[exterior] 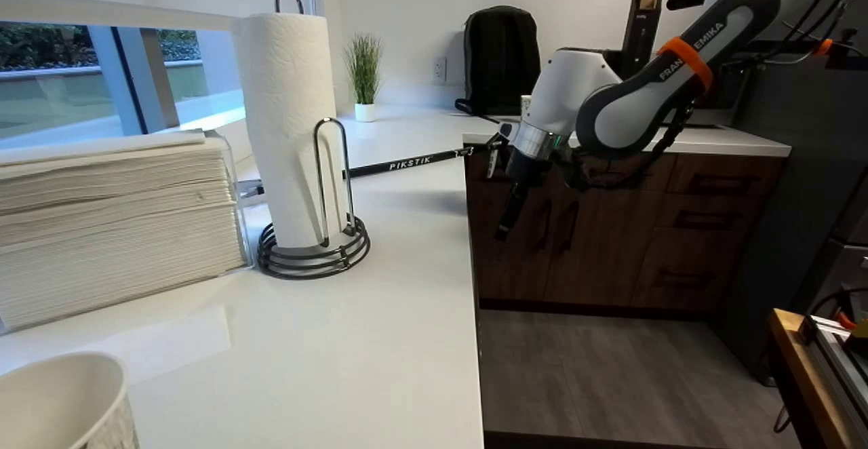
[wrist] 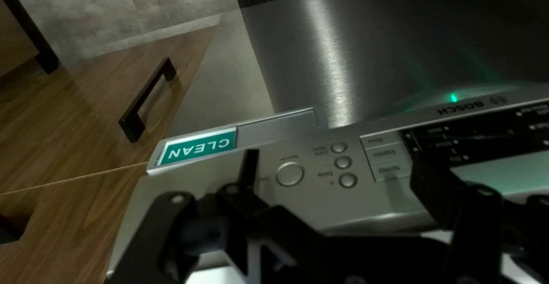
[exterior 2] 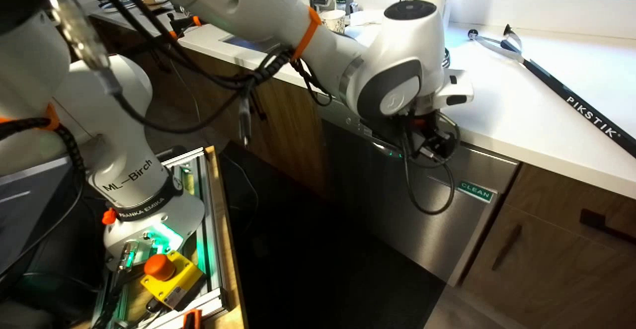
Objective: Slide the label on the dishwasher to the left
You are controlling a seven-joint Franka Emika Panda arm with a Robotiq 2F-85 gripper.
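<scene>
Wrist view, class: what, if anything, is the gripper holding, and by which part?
Nothing is held: the gripper is open, its fingers wide apart with nothing between them.

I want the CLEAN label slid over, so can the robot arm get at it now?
Probably yes: in the wrist view the open tool appears close to the CLEAN label, with nothing visible between them, though depth is hard to judge.
</scene>
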